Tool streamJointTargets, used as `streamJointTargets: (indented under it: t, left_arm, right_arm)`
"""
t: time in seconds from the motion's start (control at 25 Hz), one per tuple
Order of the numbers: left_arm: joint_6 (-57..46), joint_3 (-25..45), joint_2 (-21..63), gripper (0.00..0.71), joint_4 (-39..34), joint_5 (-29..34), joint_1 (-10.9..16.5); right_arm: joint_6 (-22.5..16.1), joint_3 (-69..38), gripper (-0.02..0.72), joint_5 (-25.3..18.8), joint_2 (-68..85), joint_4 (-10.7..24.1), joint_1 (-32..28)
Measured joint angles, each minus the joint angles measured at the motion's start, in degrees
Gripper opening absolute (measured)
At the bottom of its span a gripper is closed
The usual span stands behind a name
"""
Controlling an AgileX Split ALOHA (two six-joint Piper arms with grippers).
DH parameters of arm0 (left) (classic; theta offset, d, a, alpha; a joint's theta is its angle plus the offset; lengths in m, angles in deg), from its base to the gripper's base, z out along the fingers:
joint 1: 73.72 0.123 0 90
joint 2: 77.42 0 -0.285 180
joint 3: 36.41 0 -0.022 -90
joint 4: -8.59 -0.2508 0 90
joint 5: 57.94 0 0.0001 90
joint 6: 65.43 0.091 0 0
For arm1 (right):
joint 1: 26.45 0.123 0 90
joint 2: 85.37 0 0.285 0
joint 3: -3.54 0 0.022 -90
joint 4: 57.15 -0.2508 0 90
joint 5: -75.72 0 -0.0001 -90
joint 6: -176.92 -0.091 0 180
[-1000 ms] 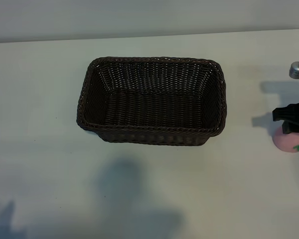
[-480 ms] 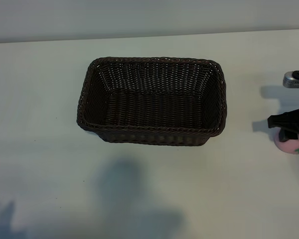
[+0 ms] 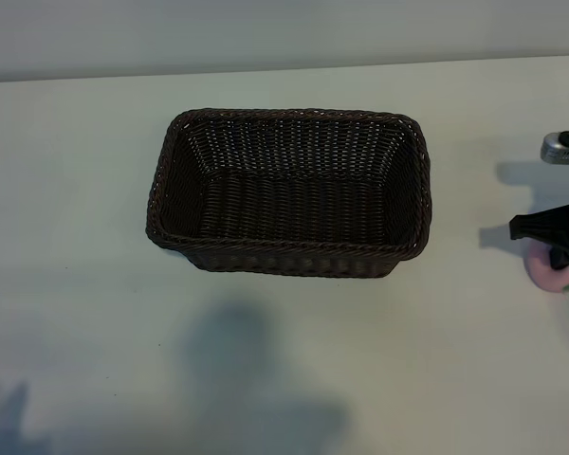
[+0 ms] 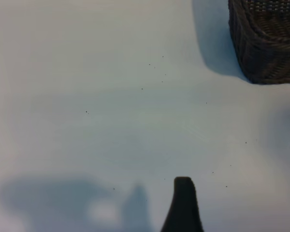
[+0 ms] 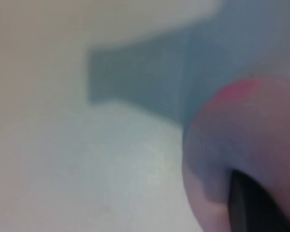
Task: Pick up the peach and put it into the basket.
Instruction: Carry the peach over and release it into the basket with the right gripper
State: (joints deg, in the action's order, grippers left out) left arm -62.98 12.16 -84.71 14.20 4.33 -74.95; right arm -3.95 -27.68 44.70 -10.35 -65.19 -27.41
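Observation:
The dark-brown wicker basket (image 3: 289, 248) stands in the middle of the table, and one of its corners (image 4: 267, 46) shows in the left wrist view. At the table's far right edge lies the pale-pink peach (image 3: 544, 274), mostly covered by my right gripper (image 3: 559, 242), which is shut on it from above. In the right wrist view the peach (image 5: 241, 135) looms large with one dark fingertip (image 5: 253, 208) against it. My left gripper is outside the exterior view; a single dark fingertip (image 4: 182, 203) hangs over bare table, nothing near it, jaws open.
A silver-grey piece of the right arm (image 3: 564, 147) juts in at the right edge above the gripper. Arm shadows fall on the white table in front of the basket (image 3: 256, 379). The peach lies about a basket's half-width to the right of the basket.
My right gripper has sunk lower onto the peach and closed on it; less of the peach shows now. The basket has not moved.

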Motion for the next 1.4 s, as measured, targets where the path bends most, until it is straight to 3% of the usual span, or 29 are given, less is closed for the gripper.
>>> streamJointTargets:
  t: [0.36, 0.64, 0.88, 1.24, 1.4]
  left_arm:
    - [0.21, 0.00, 0.00, 0.587, 0.00, 0.00, 0.00]
    - [0.21, 0.00, 0.00, 0.587, 0.00, 0.00, 0.00]
    - [0.16, 0.00, 0.00, 0.587, 0.00, 0.00, 0.00]
    - [0.16, 0.00, 0.00, 0.587, 0.00, 0.00, 0.00]
    - [0.16, 0.00, 0.00, 0.587, 0.00, 0.00, 0.00]
  right_arm:
    - [0.87, 14.76, 0.045, -18.80, 4.86, -0.01, 0.00]
    - [0.87, 25.08, 0.045, -27.18, 5.33, -0.13, 0.00]
    - [1.22, 28.76, 0.045, -29.01, 5.33, -0.63, 3.60]
    - [-0.79, 32.21, 0.045, -28.04, 5.33, -1.01, 20.56]
    - [-1.70, 33.56, 0.045, -26.56, 3.47, -1.12, 25.02]
